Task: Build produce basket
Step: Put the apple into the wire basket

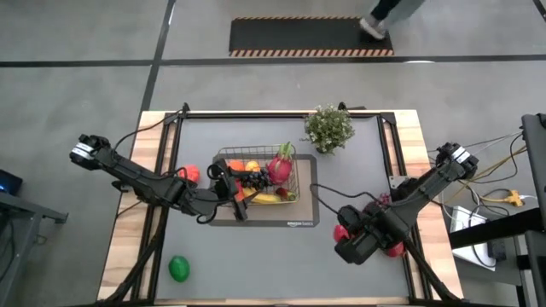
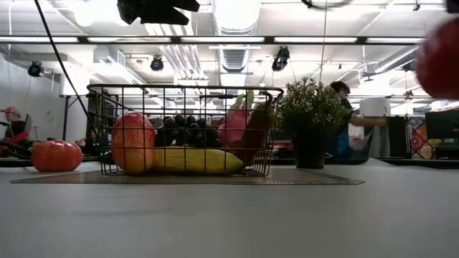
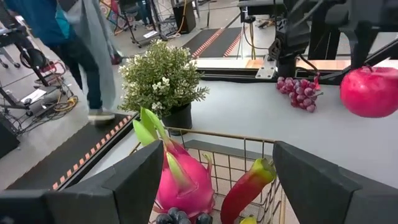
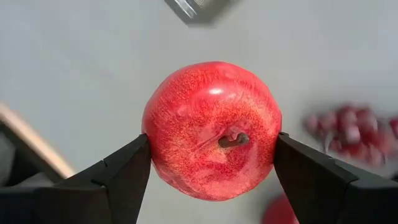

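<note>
The wire basket (image 1: 223,155) stands on a mat in the middle of the table. It holds a pink dragon fruit (image 3: 180,180), a banana (image 2: 197,160), a mango (image 2: 133,141), dark grapes (image 1: 254,179) and a red pepper (image 3: 249,186). My left gripper (image 1: 232,193) is open over the basket's near left corner, touching nothing. My right gripper (image 1: 344,232) is to the basket's right, near the table's right side, shut on a red apple (image 4: 211,130). A green lime (image 1: 179,269) lies on the table near its near left corner. My right gripper pinches the red apple between its two fingers, one fingertip (image 4: 134,158) on each opposite side (image 4: 155,146) of its round body. The fingers point down from above, and the stem end (image 4: 231,139) faces up. The apple (image 2: 441,57) is lifted clear of the table.
A potted plant (image 1: 329,128) stands beyond the basket's far right corner. A red-orange round fruit (image 1: 189,173) lies left of the basket. Red grapes (image 3: 298,90) and another red fruit (image 1: 394,249) lie by the right arm. A person (image 3: 74,43) stands beyond the far edge.
</note>
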